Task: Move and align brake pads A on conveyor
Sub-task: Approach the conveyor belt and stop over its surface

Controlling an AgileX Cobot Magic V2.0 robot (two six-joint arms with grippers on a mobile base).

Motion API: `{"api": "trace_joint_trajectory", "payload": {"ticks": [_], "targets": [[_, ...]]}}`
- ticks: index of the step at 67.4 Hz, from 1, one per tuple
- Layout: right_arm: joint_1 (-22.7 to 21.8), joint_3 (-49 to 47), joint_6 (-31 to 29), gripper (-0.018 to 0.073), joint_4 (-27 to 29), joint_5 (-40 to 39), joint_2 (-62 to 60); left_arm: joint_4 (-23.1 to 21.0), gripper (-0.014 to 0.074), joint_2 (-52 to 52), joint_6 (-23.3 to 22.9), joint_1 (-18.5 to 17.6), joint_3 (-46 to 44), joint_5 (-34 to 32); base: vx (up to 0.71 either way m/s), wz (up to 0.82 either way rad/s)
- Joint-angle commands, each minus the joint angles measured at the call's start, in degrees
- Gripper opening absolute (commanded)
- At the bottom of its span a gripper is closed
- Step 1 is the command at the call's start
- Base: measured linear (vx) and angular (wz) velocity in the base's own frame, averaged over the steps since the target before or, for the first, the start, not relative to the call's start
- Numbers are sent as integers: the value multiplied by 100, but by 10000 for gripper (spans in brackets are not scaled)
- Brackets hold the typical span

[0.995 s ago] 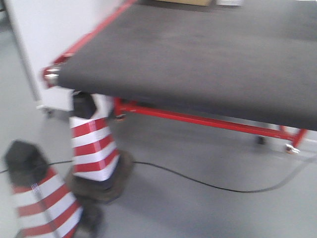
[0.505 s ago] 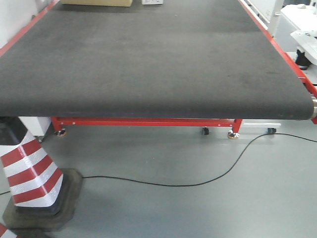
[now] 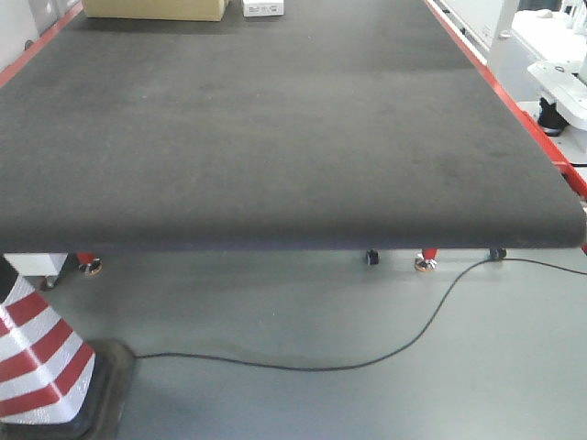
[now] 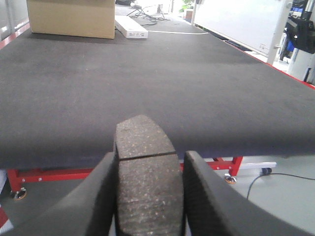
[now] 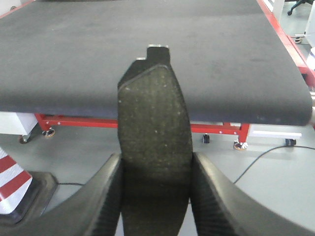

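The conveyor (image 3: 275,119) spreads wide, open black belt running from its near edge back to a cardboard box (image 3: 154,8) at the far left corner. What the box holds is hidden. A striped cone (image 3: 32,357) stands on the grey floor (image 3: 367,403) below the near left corner. Off the belt, facing its near edge, the left gripper (image 4: 147,162) has its jaws pinching a brake pad (image 4: 145,142), and the right gripper (image 5: 156,162) has its jaws pinching a second brake pad (image 5: 152,108).

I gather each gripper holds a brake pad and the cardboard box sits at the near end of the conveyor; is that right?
Not quite: the cardboard box sits at the far end of the conveyor, per the left wrist view. The left gripper does hold the left brake pad, the right gripper the right brake pad.
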Motion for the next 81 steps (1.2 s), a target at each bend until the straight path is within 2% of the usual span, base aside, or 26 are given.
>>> {"api": "trace_joint_trajectory", "payload": {"ticks": [1, 81], "targets": [[-12, -164, -26, -11, -52, -548, 60, -36, -6, 48, -18, -23, -169, -583, 30, 2], [-12, -164, -26, -11, -52, -556, 60, -36, -6, 48, -18, -23, -169, -583, 34, 2]]}}
